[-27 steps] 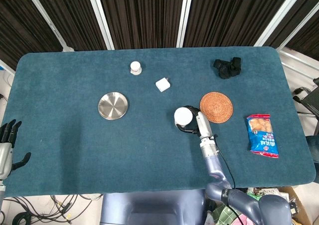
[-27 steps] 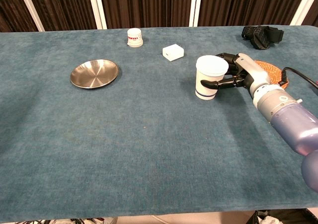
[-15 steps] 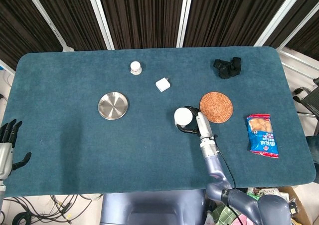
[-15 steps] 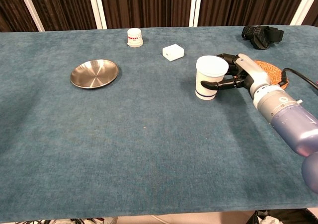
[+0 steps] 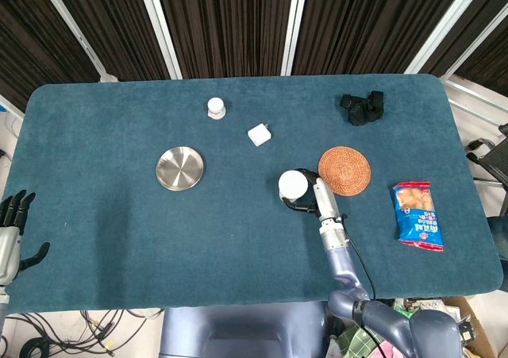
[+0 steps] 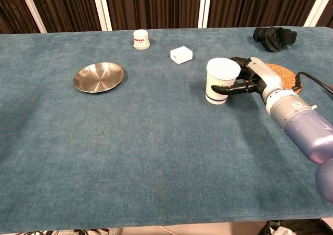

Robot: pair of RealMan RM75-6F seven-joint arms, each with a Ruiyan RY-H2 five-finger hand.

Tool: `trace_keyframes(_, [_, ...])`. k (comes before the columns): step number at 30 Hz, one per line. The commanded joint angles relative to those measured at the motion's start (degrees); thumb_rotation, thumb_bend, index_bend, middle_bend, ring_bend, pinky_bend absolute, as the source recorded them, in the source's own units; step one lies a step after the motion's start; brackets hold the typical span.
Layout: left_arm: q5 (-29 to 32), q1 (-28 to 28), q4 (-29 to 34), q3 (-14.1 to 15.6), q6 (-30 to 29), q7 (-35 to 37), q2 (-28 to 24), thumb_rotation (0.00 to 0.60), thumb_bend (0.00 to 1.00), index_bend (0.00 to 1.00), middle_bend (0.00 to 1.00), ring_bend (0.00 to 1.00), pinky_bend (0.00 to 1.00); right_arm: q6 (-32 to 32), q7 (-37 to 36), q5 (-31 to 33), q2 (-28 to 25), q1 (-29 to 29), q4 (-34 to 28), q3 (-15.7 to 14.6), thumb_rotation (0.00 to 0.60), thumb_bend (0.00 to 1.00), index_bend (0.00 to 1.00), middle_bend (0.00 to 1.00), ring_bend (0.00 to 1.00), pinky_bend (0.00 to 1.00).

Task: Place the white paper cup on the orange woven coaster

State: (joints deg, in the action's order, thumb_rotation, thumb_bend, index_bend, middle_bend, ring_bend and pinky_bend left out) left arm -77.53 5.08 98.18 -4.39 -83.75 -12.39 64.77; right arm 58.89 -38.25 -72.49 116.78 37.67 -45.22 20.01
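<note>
Your right hand [image 6: 244, 79] has the white paper cup [image 6: 221, 81] in its grasp: the dark fingers [image 6: 227, 89] wrap around the cup's lower wall, near its blue band, and the cup stands upright with its white top up. In the head view the cup [image 5: 292, 185] sits at the front of the hand [image 5: 311, 197], on the side away from the wrist, and whether its base touches the blue table [image 5: 119, 215] you cannot tell from either camera.

The orange woven coaster [image 5: 344, 169] lies flat just to the right of the cup, close beside the hand but not under the cup (in the chest view the hand and wrist hide most of the coaster [image 6: 283, 74]).

Your left hand [image 5: 12, 229] hangs off the table's left edge, holding nothing, its fingers apart and pointing forward.

Elsewhere on the table: a round metal dish [image 5: 179, 168], a small white jar [image 5: 215, 107], a white box [image 5: 259, 134], a black crumpled bundle [image 5: 362, 107] and a snack packet [image 5: 417, 215].
</note>
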Motion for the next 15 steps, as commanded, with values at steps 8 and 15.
trace_keyframes(8, [0.0,0.0,0.0,0.1,0.0,-0.1,0.0,0.600,0.27,0.00,0.01,0.00,0.00,-0.5,-0.4,0.1,-0.2,0.1,0.3,0.1,0.600,0.13,0.34,0.35,0.35,0.11])
trace_keyframes(15, [0.4,0.0,0.2,0.1,0.3,-0.3,0.0,0.600,0.27,0.00,0.01,0.00,0.00,-0.7,-0.5,0.4,-0.8,0.4,-0.1,0.6,0.600,0.13,0.34,0.35,0.35,0.11])
